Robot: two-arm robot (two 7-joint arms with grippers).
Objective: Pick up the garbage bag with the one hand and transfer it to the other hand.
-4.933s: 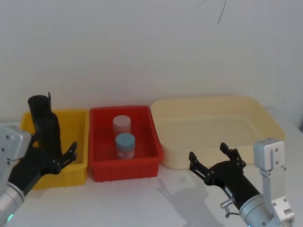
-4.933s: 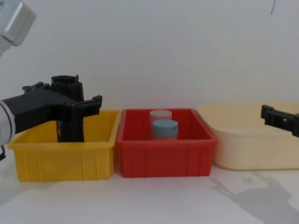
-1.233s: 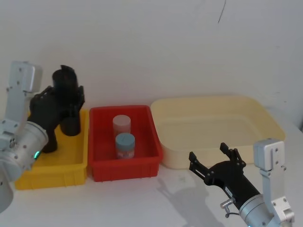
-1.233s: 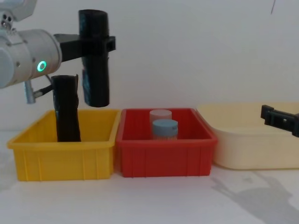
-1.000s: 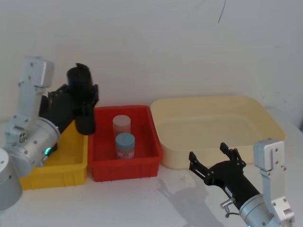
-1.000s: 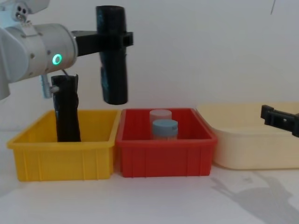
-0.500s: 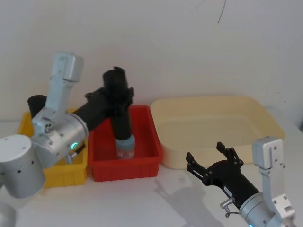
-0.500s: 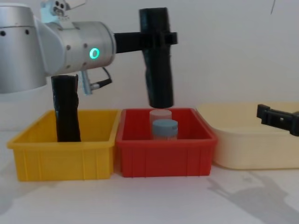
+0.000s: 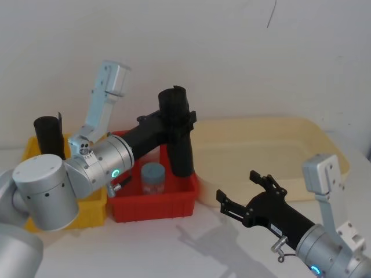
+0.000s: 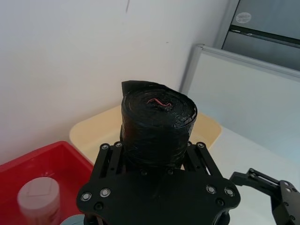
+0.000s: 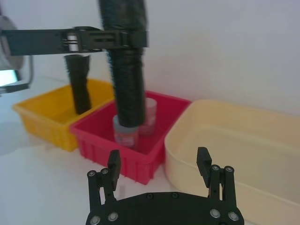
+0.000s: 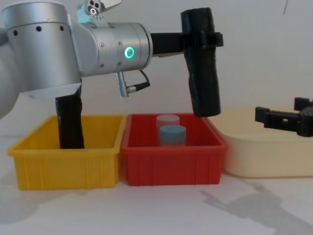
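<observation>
Standing upright in the yellow bin (image 12: 63, 169) on the left is a slimmer black roll (image 12: 70, 122). Next along, the left gripper (image 9: 177, 120) is clamped around the upper end of the garbage bag (image 12: 203, 83), holding it in the air, nearly upright, over the right side of the red bin (image 12: 171, 161). A blue-lidded jar (image 12: 172, 135) and a pale jar (image 12: 167, 120) sit in that bin. Further right lies a cream tub (image 12: 264, 152). On the near right, the right gripper (image 9: 240, 188) hovers with its fingers spread wide and nothing between them.
</observation>
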